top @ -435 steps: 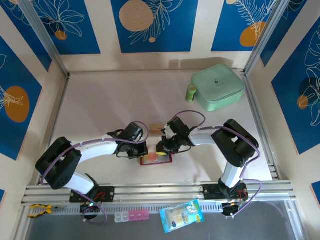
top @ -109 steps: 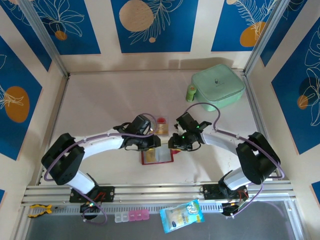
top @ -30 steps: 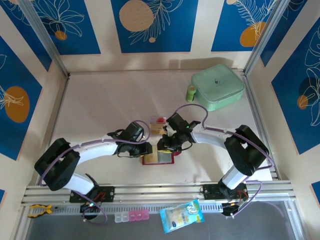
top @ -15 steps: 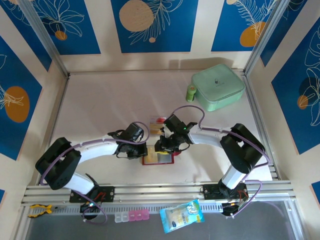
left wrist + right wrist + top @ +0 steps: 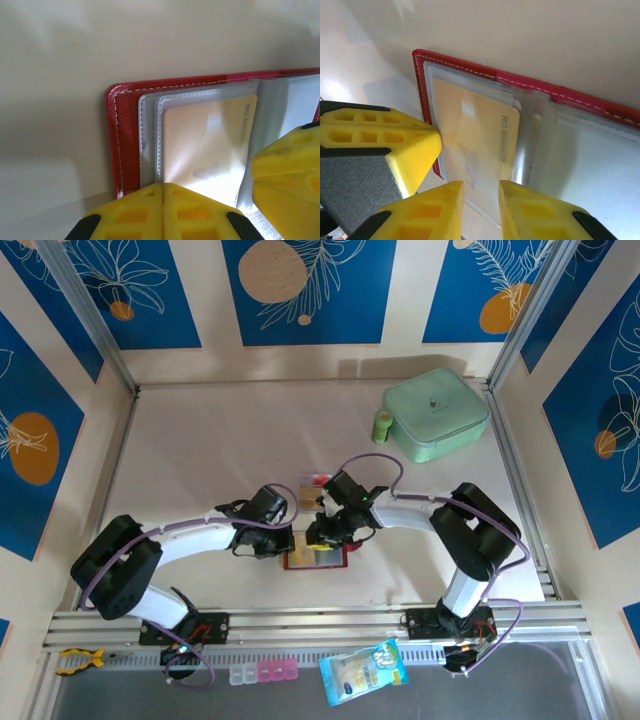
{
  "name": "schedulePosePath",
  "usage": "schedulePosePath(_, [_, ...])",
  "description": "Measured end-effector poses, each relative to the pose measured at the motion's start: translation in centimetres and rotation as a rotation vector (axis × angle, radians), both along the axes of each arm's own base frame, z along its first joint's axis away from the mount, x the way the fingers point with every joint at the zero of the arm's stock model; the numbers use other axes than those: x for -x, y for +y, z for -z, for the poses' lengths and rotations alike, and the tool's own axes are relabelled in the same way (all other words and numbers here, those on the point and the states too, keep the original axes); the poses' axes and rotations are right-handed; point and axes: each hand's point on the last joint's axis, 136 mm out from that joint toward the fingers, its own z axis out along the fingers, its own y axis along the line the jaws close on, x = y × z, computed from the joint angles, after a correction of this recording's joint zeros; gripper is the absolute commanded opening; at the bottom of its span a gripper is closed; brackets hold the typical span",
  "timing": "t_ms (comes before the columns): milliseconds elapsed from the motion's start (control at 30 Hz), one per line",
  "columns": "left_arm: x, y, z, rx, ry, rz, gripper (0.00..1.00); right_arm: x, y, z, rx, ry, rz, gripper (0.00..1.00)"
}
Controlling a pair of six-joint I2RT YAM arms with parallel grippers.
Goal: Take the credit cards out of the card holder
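Top external: card holder (image 5: 330,560) lies open on the table (image 5: 200,460), near the front edge, between the two arms. L gripper (image 5: 288,541) is at its left end and R gripper (image 5: 322,533) is over its far side, the two close together. Just beyond them I see a whitish card (image 5: 316,480) w/ red mark lying flat on the table. A loose tan card (image 5: 312,498) lies just beside it, partly hidden by R gripper. Mint-green case (image 5: 436,416) is at the far right, well apart.

Left wrist: L jaws are clenched, pads meeting w/ nothing visible between them, tips at the holder's edge by the clear pockets. A pocketed tan card (image 5: 210,142) sits inside one clear sleeve on the holder's left half.

Right wrist: R jaws are narrowly parted, astride the edge of the sleeve w/ the pocketed tan card. I can't tell if they pinch it or just bracket it. An L finger (image 5: 380,145) sits just beside them, at the holder's red border.
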Motion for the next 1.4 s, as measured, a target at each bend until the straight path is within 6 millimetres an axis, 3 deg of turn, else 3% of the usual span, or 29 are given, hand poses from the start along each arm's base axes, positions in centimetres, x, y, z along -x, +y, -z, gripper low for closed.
schedulePosePath(533, [-0.1, -0.1, 0.0, 0.009, -0.004, -0.001, 0.10, 0.1, 1.0, 0.4, -0.037, 0.011, -0.021, 0.22])
schedulePosePath(1400, [0.1, 0.1, 0.3, 0.017, -0.008, -0.003, 0.12, 0.1, -0.3, 0.9, 0.088, -0.033, -0.035, 0.23])
